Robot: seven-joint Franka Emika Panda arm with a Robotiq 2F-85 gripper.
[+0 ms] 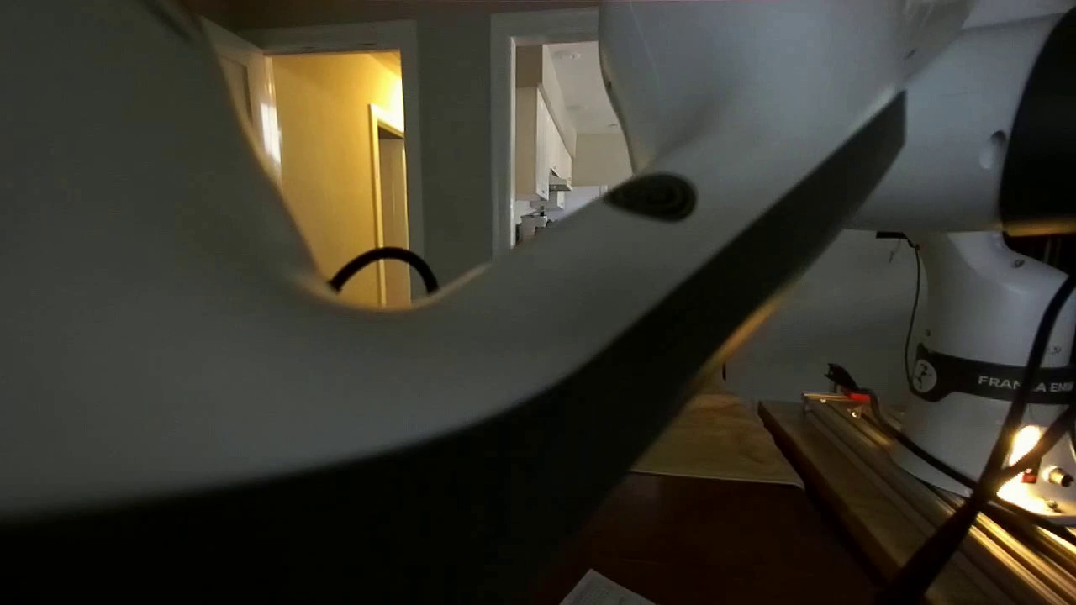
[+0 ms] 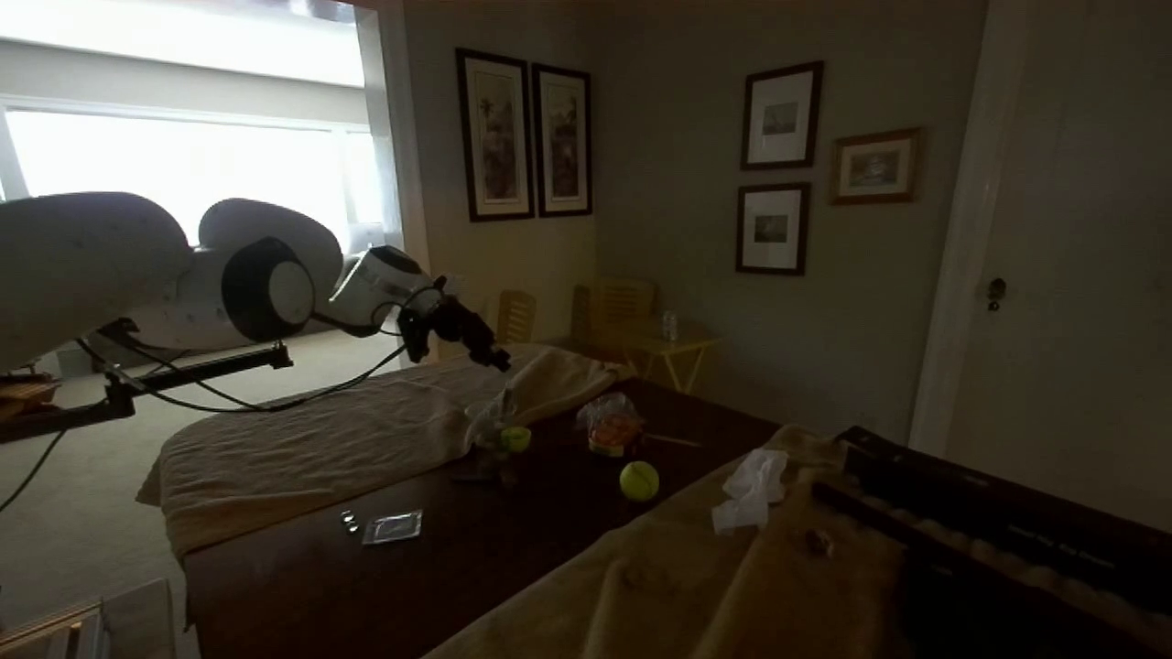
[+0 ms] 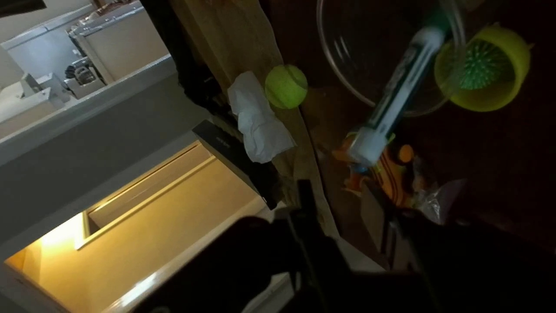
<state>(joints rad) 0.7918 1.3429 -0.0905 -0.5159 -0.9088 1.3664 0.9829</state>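
"Since the arm fills so much of an exterior view, how does the gripper look from the wrist?"

"Spread: its fingers stand apart, and through the gap I see table and the border of a tan cloth."

"What is nearest to it?"

"The marker. It leans in a clear cup, white end past the rim and toward the fingers. In an exterior view that upper end shows just below the fingertips, with a slim gap between."

"How much room around the clear cup?"

"Little on one side: a yellow cup, holding a green spiky ball, stands just beside. Whether the cups touch, I cannot tell. Past the yellow one comes a strip of table, then a bag with something orange in it."

"And the edges?"

"A beige cloth runs along one long side of the table, and the clear cup stands close to its border. The tan cloth covers part of the opposite side, with a tissue on it and a tennis ball near its border."

"Where is the widest stretch?"

"Between the tennis ball and a silver packet; the dark table runs broad there. From the packet it goes on to the table's end, with carpet beyond."
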